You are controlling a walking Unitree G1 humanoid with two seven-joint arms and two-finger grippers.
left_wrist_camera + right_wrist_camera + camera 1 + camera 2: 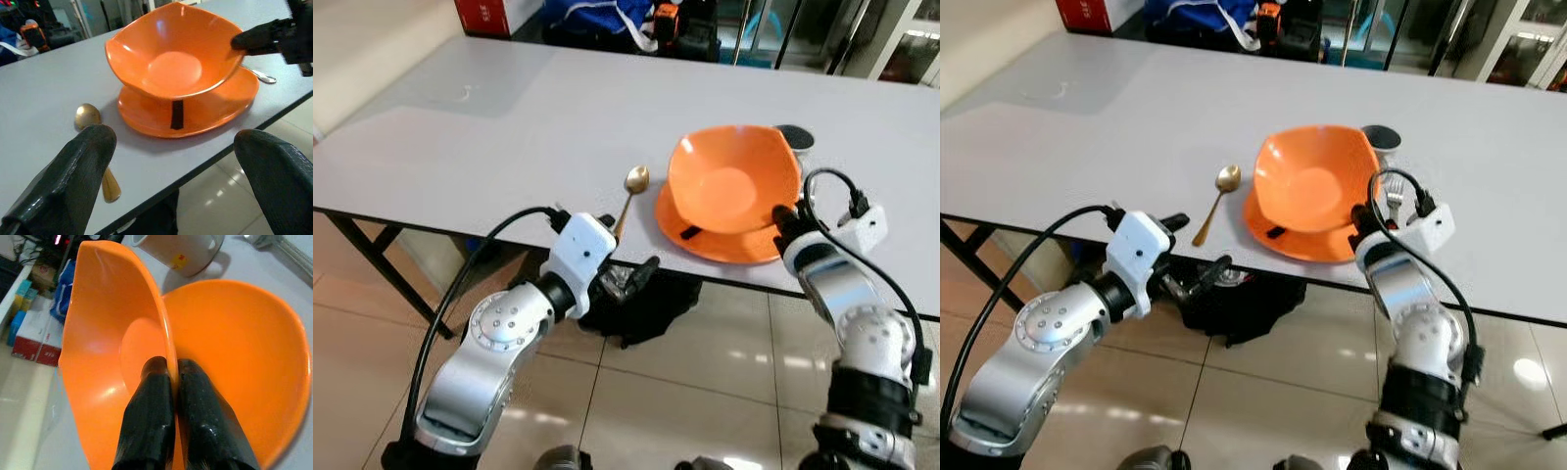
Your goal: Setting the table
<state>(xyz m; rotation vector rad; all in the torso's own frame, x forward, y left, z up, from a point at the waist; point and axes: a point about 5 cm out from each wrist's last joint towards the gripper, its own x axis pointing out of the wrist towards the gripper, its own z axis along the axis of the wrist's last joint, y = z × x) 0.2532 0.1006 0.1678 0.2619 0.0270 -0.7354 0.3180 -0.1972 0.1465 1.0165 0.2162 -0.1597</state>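
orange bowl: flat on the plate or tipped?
Tipped. The right gripper pinches the orange bowl by its rim, lifting that side off the plate.

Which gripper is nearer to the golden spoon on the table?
The left. The left gripper hangs open just above the table edge, close to the handle end of the golden spoon. The right gripper is farther away, shut on the orange bowl rim.
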